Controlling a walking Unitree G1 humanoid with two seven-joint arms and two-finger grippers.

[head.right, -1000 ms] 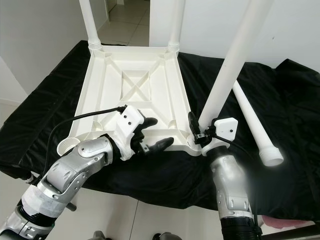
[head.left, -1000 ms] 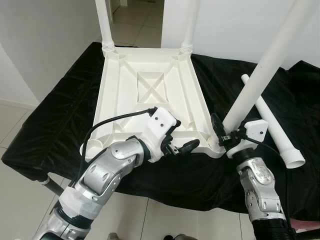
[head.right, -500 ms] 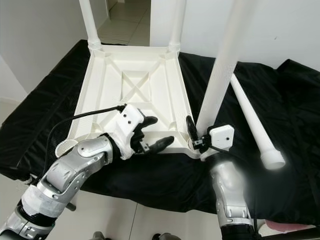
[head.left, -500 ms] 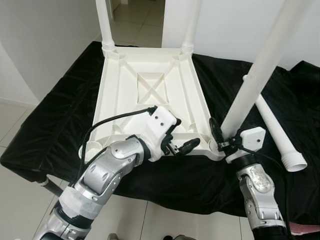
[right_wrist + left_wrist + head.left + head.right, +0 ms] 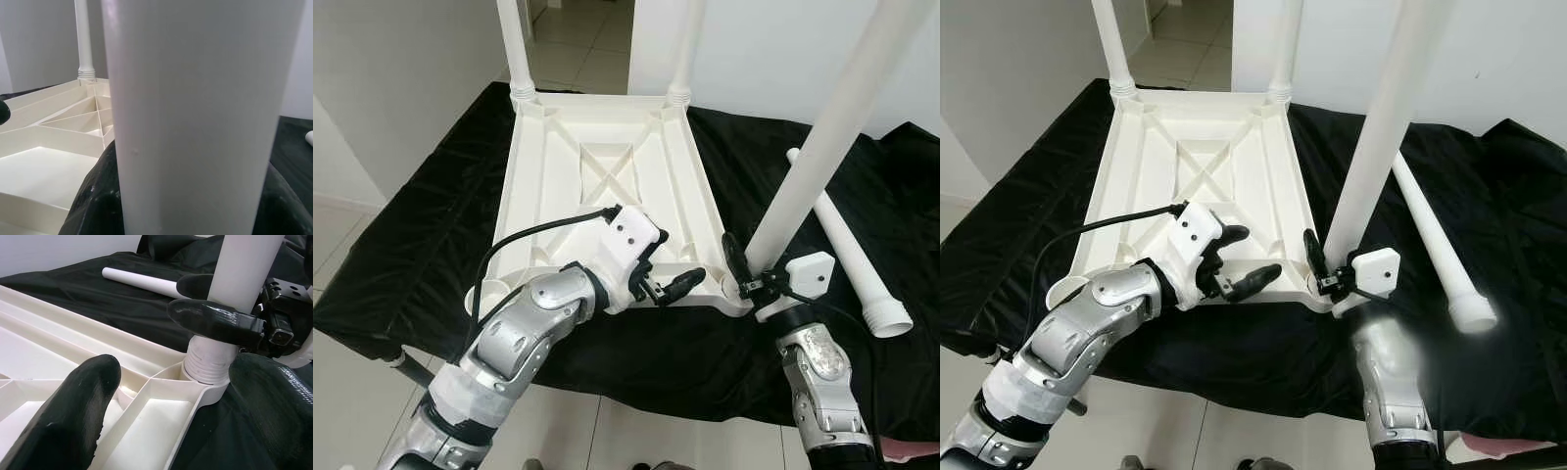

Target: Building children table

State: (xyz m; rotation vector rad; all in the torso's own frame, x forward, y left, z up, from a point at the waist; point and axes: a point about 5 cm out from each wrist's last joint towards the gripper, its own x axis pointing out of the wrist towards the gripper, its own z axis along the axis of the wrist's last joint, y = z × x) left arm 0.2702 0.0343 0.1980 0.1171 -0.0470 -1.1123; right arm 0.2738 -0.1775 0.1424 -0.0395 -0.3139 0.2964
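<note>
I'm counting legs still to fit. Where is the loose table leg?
In the left eye view the loose table leg lies flat on the black cloth at the robot's right, beyond the right claw and the leg it grips.

Even, bright indoor light fell softly. The loose leg's (image 5: 1472,315) end glared, and the right forearm looked perhaps blurred.

No readable txt, labels or nos. anywhere — plain white plastic, black cloth.
</note>
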